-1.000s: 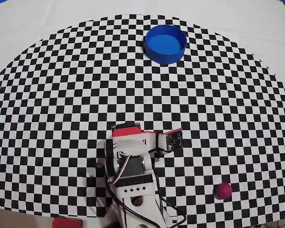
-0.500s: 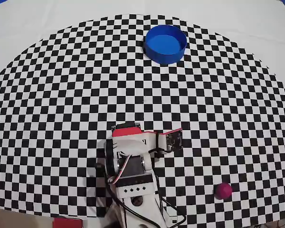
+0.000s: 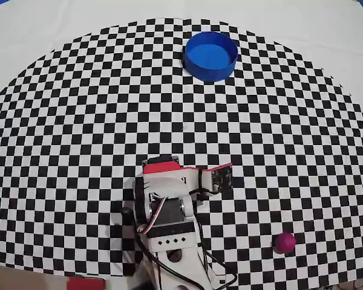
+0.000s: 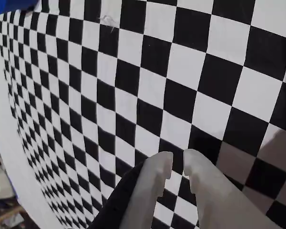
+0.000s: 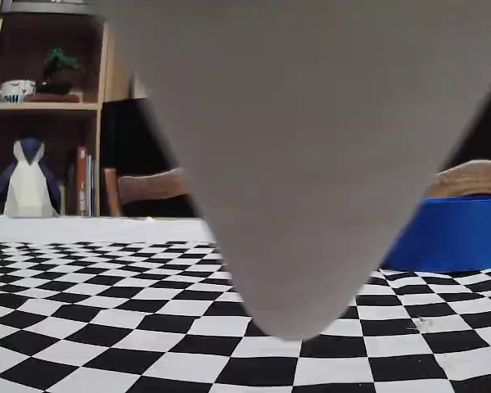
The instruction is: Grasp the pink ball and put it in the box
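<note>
The pink ball (image 3: pixel 284 241) lies on the checkered mat at the lower right of the overhead view, to the right of the folded arm (image 3: pixel 166 205). The blue round box (image 3: pixel 210 55) stands at the far top of the mat, empty. It also shows in the fixed view (image 5: pixel 454 233) at the right, and as a blue corner in the wrist view (image 4: pixel 9 5). My gripper (image 4: pixel 178 160) has pale fingers (image 4: pixel 155 186) nearly together with nothing between them, hovering over bare checker squares. The ball is out of the wrist view.
The checkered mat (image 3: pixel 78 121) lies on a white table. A big grey blurred shape (image 5: pixel 303 164) fills the middle of the fixed view. A shelf with a penguin figure (image 5: pixel 29 180) stands behind the table.
</note>
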Controlling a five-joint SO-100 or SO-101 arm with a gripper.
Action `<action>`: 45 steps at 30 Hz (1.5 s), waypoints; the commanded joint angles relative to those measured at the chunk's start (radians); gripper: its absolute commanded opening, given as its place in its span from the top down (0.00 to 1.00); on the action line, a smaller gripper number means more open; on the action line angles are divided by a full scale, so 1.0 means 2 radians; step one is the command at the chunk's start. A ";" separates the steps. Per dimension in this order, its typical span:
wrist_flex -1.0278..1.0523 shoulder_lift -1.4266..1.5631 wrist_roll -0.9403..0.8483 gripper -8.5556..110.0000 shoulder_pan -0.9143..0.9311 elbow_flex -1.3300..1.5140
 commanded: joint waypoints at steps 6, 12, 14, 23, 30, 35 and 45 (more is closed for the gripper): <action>0.002 0.008 0.003 0.93 -0.001 -0.005; 0.002 0.008 0.003 0.93 -0.001 -0.005; 0.002 0.008 0.003 0.93 0.000 -0.005; -0.002 0.008 0.004 0.93 0.005 -0.004; -0.035 0.008 -0.002 0.93 0.021 0.002; -0.091 0.008 -0.002 0.93 0.023 0.002; -0.301 0.008 -0.002 0.93 0.042 0.023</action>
